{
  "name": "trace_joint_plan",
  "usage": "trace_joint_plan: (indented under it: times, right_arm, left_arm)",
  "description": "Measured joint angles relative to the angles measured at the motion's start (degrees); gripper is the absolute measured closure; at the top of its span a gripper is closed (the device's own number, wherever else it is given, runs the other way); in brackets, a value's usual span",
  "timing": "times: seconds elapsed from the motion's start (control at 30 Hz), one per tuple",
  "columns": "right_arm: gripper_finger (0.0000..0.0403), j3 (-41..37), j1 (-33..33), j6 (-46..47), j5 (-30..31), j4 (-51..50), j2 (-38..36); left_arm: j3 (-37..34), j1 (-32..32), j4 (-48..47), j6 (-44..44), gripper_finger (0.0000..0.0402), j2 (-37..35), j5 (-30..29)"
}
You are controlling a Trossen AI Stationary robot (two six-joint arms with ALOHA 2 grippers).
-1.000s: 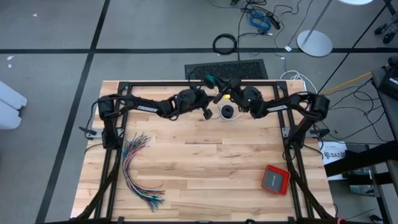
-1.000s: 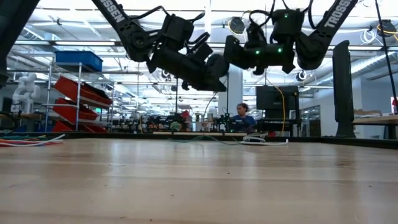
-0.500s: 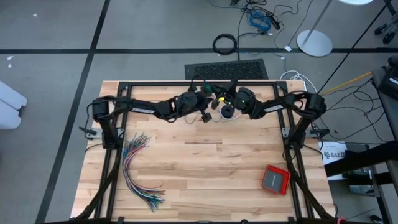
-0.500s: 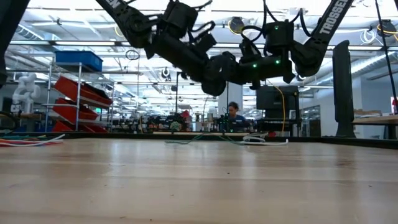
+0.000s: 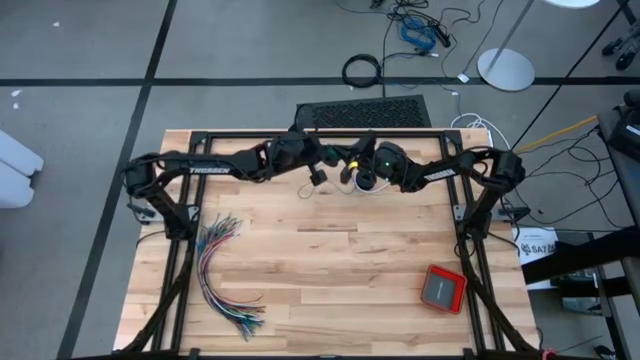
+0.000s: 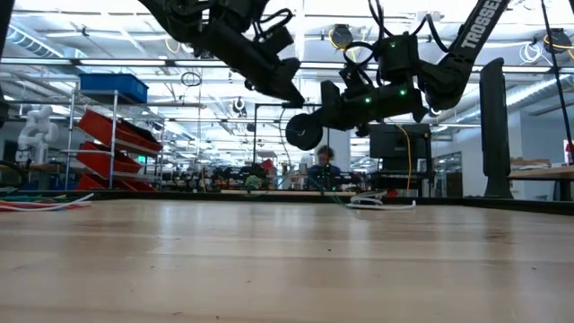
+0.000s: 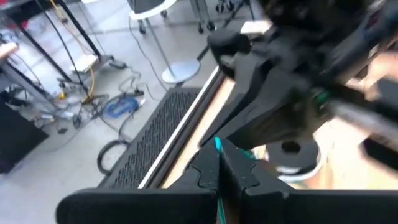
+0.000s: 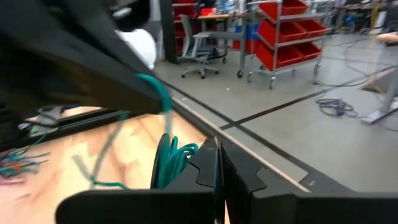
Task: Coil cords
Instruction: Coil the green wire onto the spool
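Robotics lab or workshop, red parts bins [image 6: 112, 135] on shelving, workbenches [image 6: 269, 190], concrete floor [image 5: 250, 50]

From directly above, we looked straight down on the whole wooden table [image 5: 330, 260], with grey floor around it and both arms meeting near its far edge. Our low camera sat at table-top height and faced level across the boards into the workshop beyond, so the arms hung in from the top of its picture; it shared that meeting point with the overhead view. The left wrist camera looked past its own fingers [image 7: 205, 177], very close to the right arm, toward the table's far edge and floor. The right wrist camera faced, as far as we could tell, the red shelving [image 8: 283, 28] that the low view also caught.
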Motion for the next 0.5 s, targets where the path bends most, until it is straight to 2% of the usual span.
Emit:
trace_joint_plan:
  times: [0.33,0.5]
  right_arm:
    - [0.0403,-0.02,1.35,0.02,-2.21,-2.19,-0.68]
    - [0.0403,-0.05,1.73,-1.93,-0.48,-3.62,-2.80]
  left_arm:
    - [0.00,5.15,-8.68,0.06,0.0401,0.37,3.33]
    - [-0.96,6.72,-10.04,0.04,0.0402,0.37,9.31]
